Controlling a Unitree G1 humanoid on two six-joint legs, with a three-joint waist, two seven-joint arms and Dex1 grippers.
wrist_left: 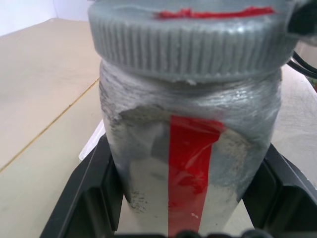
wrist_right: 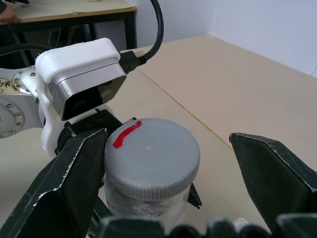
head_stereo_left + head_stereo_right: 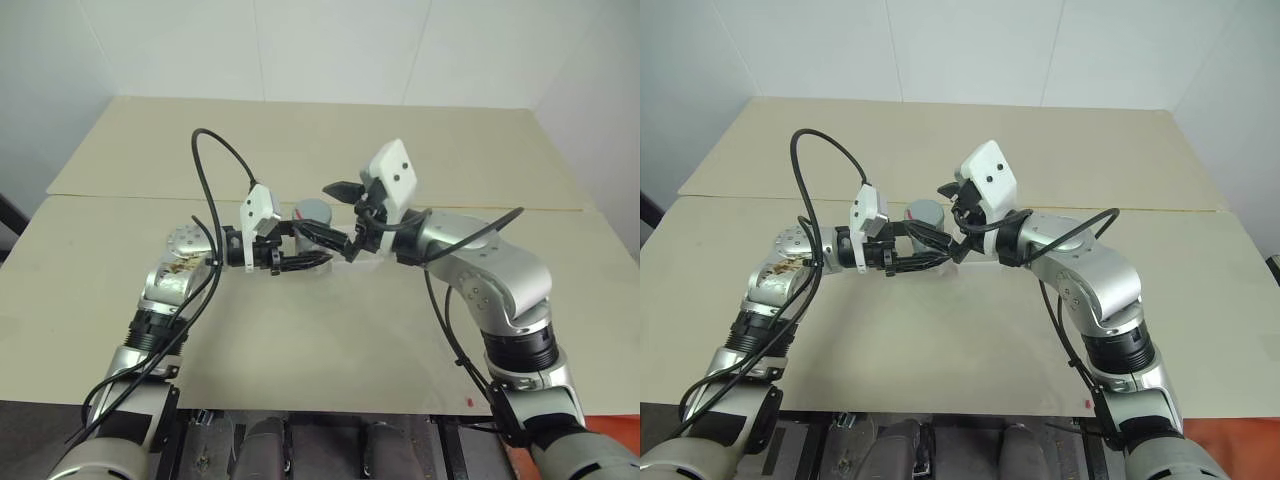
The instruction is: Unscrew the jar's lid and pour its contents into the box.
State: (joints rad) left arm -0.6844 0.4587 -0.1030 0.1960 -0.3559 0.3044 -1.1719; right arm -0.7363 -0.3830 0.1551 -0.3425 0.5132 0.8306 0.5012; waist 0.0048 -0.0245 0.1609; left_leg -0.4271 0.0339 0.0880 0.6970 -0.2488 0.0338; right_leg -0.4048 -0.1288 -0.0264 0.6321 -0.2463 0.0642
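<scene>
Gripped upright in the left gripper, whose fingers clamp its clear body from both sides, the jar hangs above the middle of the worktop, its long axis vertical and the grey lid on top. Reaching in from three o'clock, the right gripper straddles that lid, fingers spread wide, one right up by its ribbed rim, the other well apart from it. Jar and arms hide most of the box; the contents cannot be made out.
</scene>
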